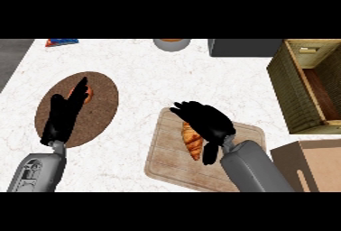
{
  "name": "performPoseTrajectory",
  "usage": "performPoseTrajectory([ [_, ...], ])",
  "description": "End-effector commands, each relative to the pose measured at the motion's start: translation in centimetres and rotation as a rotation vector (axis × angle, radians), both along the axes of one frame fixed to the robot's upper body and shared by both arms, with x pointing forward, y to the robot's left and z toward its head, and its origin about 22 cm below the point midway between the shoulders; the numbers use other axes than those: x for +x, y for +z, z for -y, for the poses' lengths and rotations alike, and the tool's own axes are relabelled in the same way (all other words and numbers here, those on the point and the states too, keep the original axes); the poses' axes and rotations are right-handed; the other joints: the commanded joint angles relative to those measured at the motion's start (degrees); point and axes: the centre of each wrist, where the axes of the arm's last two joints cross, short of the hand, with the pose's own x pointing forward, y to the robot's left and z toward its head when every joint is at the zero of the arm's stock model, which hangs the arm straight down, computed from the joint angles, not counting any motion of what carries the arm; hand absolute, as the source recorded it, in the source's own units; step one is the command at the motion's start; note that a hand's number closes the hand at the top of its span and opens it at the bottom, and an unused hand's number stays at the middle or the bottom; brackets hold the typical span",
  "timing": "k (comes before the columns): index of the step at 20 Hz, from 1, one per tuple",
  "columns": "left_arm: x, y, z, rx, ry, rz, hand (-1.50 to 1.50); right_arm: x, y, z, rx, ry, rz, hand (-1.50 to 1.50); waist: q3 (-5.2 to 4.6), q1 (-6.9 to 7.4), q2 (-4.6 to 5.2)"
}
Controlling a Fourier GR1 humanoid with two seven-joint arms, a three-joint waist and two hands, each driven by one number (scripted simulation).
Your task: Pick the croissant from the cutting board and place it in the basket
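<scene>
I see the white counter (140, 63) filling most of my view, with the basket (288, 85) at its right edge. The board (172, 168) lies near me, left of the basket and close to it. A brown oval mat (100, 124) sits further left. My left hand (63, 115) rests over that mat, fingers straight and together, beside something small and orange (90, 94) (I can't tell what). My right hand (212, 122) hangs over the board, fingers apart and arched above the far end of the croissant (193, 143), thumb down along its right side. The croissant lies on the board.
</scene>
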Motion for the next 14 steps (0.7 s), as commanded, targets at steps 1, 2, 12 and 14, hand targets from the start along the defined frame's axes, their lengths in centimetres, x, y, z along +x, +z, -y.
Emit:
performPoseTrajectory([
  [1,-1.4,-1.5,2.0,-0.002,0.002,0.006,0.00,1.3,-0.7,-0.2,0.006,-0.020,-0.020,-1.50,0.00,0.18,0.01],
  [2,-1.7,0.3,-0.6,-0.009,-0.007,0.005,0.00,0.2,-2.2,0.3,-0.010,-0.007,-0.023,-1.50,0.01,0.19,-0.02],
  [12,-0.1,-1.9,-0.3,-0.001,-0.015,0.002,0.00,2.1,-2.6,-1.7,-0.046,-0.029,-0.054,-1.50,-0.01,0.12,0.08],
  [14,-0.8,0.9,0.2,-0.001,0.007,0.003,0.00,1.5,-1.5,0.6,-0.028,-0.019,-0.063,-1.50,0.00,0.03,-0.04],
])
